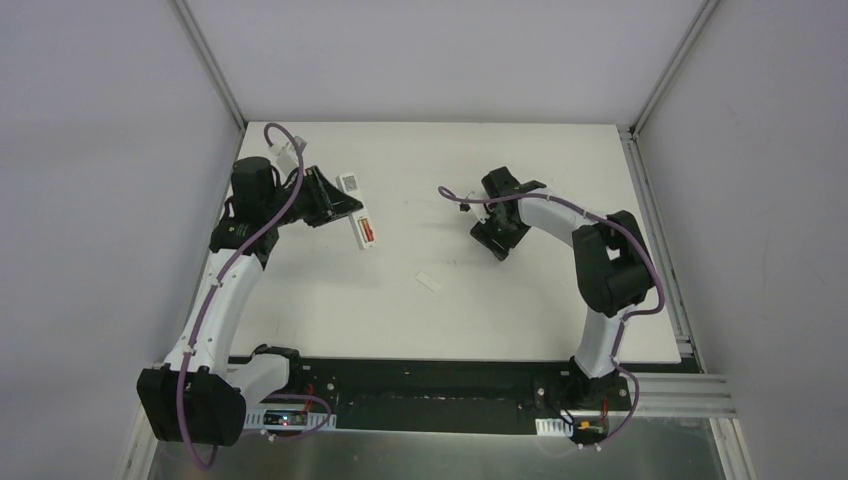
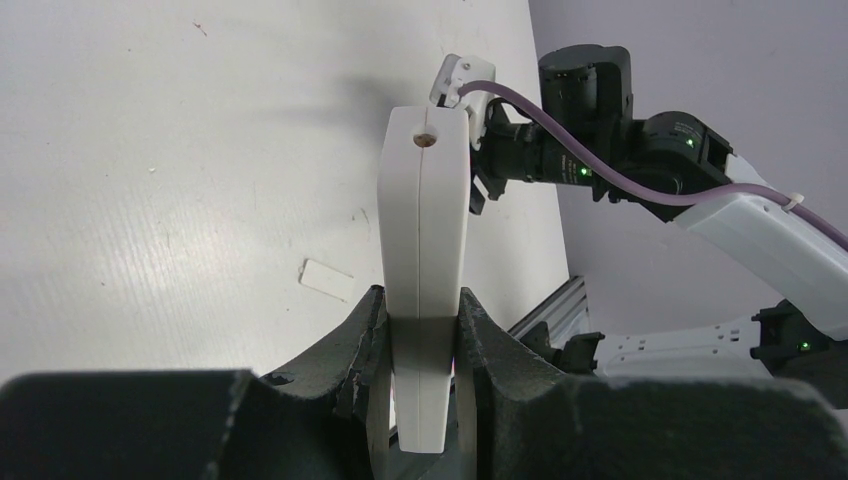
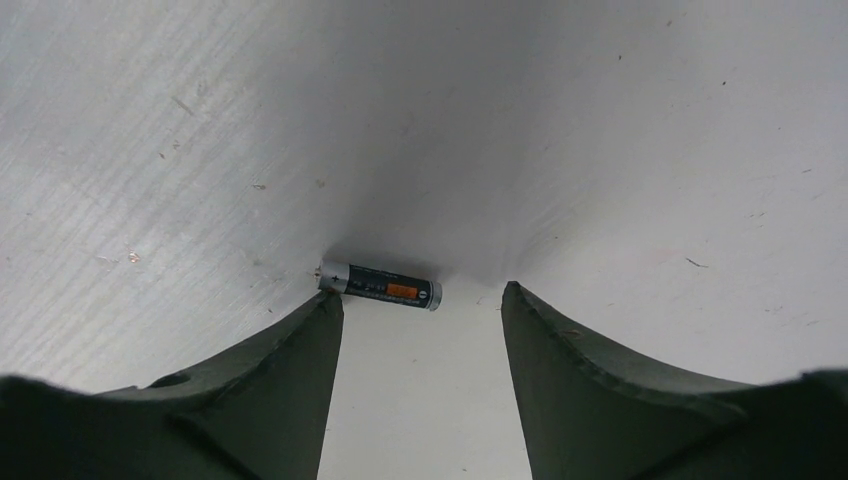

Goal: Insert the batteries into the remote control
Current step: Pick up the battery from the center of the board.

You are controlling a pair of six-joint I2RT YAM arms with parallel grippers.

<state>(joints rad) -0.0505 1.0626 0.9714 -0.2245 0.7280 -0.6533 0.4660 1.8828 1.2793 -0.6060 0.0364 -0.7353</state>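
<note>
Left claw (image 2: pixel 421 300): gripping the remote (image 2: pixel 425 220), with one dark finger (image 2: pixel 350 340) pressing on each broad face and the jaws closing on it from its long side.
Remote, look: a slim white bar. The left wrist view is showing a narrow edge with a fine seam running along it and a small round hole near the far end. From above, its back is facing up, carrying a black-and-white code label (image 1: pixel 350 182) at the end farther from the arms.
Remote, place: sitting in the left claw over the far left part of the table (image 1: pixel 520 320). It is not touching the table.
Red battery (image 1: pixel 368 232): showing from above as a small red-orange strip lying in the remote's back, toward the end opposite the label.
Right claw (image 3: pixel 420 298): hanging low over the table right of centre, well apart from the remote, with the jaws standing wide and holding nothing.
Dark battery (image 3: pixel 380 285): lying on its side on the table. It has a dark grey body with a small orange patch and silvery ends. It is stretching crosswise just beyond the right claw's fingertips (image 3: pixel 325 312), with one end just beside one tip. Whether they are touching cannot be told.
Cover (image 1: pixel 429 282): a small white piece lying flat on the table between the two claws, nearer the table's near edge and apart from both.
</note>
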